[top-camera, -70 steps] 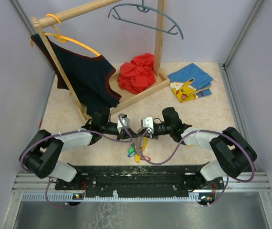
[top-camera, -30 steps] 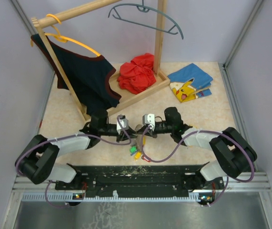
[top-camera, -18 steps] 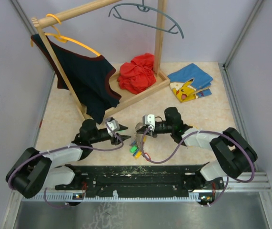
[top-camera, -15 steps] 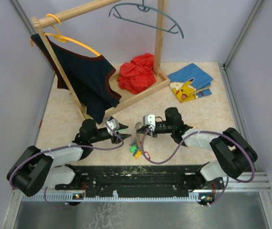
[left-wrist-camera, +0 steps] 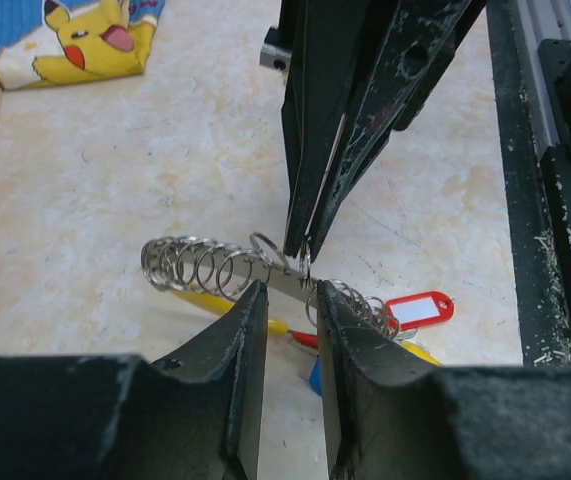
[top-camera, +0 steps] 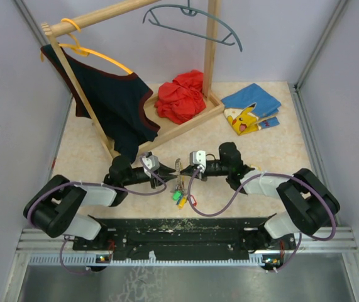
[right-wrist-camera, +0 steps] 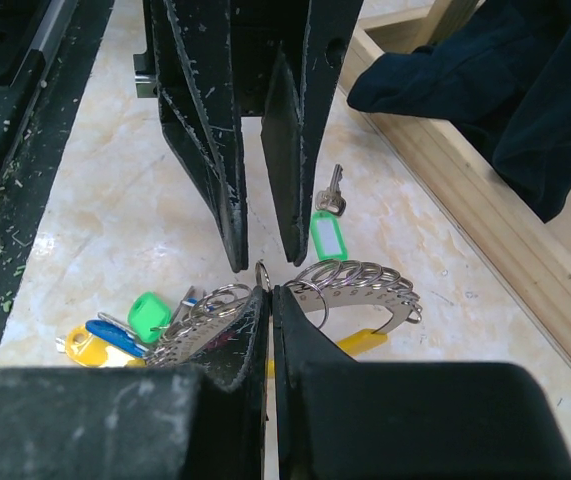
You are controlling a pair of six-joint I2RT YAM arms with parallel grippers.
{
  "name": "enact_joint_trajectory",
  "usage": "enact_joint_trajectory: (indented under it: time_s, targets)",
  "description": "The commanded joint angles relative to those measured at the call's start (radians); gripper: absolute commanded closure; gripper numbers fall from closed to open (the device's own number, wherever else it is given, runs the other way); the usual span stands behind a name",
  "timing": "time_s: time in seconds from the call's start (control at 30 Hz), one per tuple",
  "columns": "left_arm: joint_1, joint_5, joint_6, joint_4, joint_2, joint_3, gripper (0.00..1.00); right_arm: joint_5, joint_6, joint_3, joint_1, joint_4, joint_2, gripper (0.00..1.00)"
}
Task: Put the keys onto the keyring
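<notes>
The keyring (right-wrist-camera: 365, 285) is a curved silvery strip carrying several small rings; it also shows in the left wrist view (left-wrist-camera: 200, 265). My right gripper (right-wrist-camera: 268, 298) is shut on its middle and holds it well above the table. Keys with green (right-wrist-camera: 148, 315), blue and yellow tags hang off its left end, and a red tag (left-wrist-camera: 420, 308) lies beyond. In the top view the bunch of keys (top-camera: 180, 196) hangs between both grippers. My left gripper (left-wrist-camera: 290, 292) is open, its fingertips on either side of a small ring on the strip, facing the right gripper (top-camera: 183, 168). One green-tagged key (right-wrist-camera: 327, 232) lies alone on the table.
A wooden clothes rack (top-camera: 185, 123) stands behind the grippers, with a dark top (top-camera: 119, 104) on an orange hanger and a red cloth (top-camera: 180, 95) on its base. A blue Pikachu cloth (top-camera: 251, 108) lies at the back right. The black rail (top-camera: 179, 229) runs along the near edge.
My left gripper drew back to the left, then came right again, up to the keyring. My right gripper kept hold of the keyring and lifted it a little.
</notes>
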Motion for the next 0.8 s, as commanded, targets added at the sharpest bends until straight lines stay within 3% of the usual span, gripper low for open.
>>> enact_joint_trajectory:
  time_s: [0.0,0.2,0.37,0.57,0.63,0.7,0.77]
  targets:
    - [0.001,0.057,-0.017,0.081,-0.002,0.024,0.68,-0.026,0.020,0.004,-0.008,0.082,-0.021,1.00]
    - [-0.001,0.074,-0.011,0.063,0.014,0.038,0.71,-0.030,0.039,0.003,-0.008,0.098,-0.021,1.00]
    - [-0.005,0.073,-0.004,0.054,0.027,0.045,0.79,-0.037,0.056,0.001,-0.009,0.109,-0.021,1.00]
    - [-0.011,0.071,0.009,0.027,0.038,0.057,0.80,-0.037,0.070,-0.001,-0.008,0.120,-0.027,1.00]
    - [-0.012,0.070,0.009,0.027,0.038,0.059,0.85,-0.037,0.071,-0.002,-0.008,0.120,-0.026,1.00]
    - [-0.012,0.071,0.011,0.027,0.035,0.061,0.98,-0.037,0.076,-0.003,-0.010,0.124,-0.027,1.00]
    - [-0.012,0.072,0.012,0.025,0.028,0.059,0.99,-0.037,0.094,-0.005,-0.009,0.132,-0.030,1.00]
